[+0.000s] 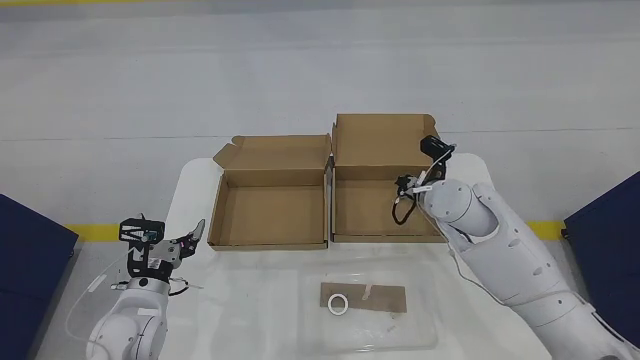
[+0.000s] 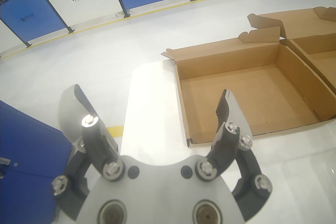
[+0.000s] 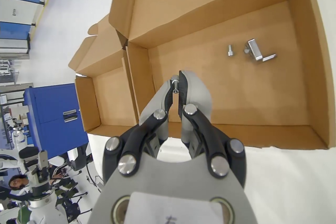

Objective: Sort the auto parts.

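- Two cardboard boxes stand side by side on the white table [image 1: 250, 290], walls touching, lids folded back
- Farthest left, the left gripper [image 2: 151, 92] hangs over the table's near left corner, jaws spread wide with nothing between them
- Ahead of that gripper and off to its right lies the left box [image 1: 270, 215], its floor bare
- Well to the right of the left gripper, near the table's front edge, a white ring [image 1: 338, 305] rests on one end of a flat cardboard strip [image 1: 380, 298]; the right gripper is beyond these, over the boxes
- Under the right gripper sits the right box [image 3: 262, 104]
- The right gripper [image 3: 178, 89] is poised above that box's floor, fingers pinched almost together on a small metal bolt [image 3: 174, 83] held at the very tips
- Past the right gripper's tips, on the box floor, lie a short screw [image 3: 230, 50] and, just beside it, a shiny angle bracket [image 3: 256, 51], both well apart from the fingers
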### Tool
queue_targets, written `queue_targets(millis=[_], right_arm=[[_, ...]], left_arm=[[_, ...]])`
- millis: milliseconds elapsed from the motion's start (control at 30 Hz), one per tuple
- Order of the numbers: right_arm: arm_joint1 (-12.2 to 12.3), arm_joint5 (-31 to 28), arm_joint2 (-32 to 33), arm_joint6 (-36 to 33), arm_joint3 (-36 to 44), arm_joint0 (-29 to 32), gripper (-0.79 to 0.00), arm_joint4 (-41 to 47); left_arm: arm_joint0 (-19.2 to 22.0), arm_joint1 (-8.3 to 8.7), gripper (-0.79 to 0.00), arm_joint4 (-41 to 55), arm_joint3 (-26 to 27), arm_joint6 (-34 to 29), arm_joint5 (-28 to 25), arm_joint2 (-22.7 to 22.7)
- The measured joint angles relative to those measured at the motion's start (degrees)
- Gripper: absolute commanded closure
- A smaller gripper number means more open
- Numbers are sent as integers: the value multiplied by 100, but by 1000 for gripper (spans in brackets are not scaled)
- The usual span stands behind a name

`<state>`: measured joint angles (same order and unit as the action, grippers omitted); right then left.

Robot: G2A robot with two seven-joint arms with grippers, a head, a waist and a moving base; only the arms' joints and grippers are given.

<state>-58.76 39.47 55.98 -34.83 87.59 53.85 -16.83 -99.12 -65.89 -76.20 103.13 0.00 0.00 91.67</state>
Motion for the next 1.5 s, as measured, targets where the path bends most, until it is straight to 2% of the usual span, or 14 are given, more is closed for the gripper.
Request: queue_targets(millis=[367,500,600,833,1100,1500], right_arm=[[-3,-66,23,43,-6,13,0,7],[-59,138,-247,-281,-366,-328,0,-398],[-190,380,-671,-637,-850,-804,0,-696],[-684,615,-1729,-1173,-2218,-1798,0,-958],[-1179,475,-2208,-1356,-3457,-2276,0,-620],[-1223,276,-2183,-1228,-3669,-2196,0,-601]], left_arm=[[0,0,-785,0,0,0,0,0],[0,0,-785,0,0,0,0,0],[0,0,-785,0,0,0,0,0],[0,0,-785,0,0,0,0,0],[0,0,-785,0,0,0,0,0],[0,0,-785,0,0,0,0,0]])
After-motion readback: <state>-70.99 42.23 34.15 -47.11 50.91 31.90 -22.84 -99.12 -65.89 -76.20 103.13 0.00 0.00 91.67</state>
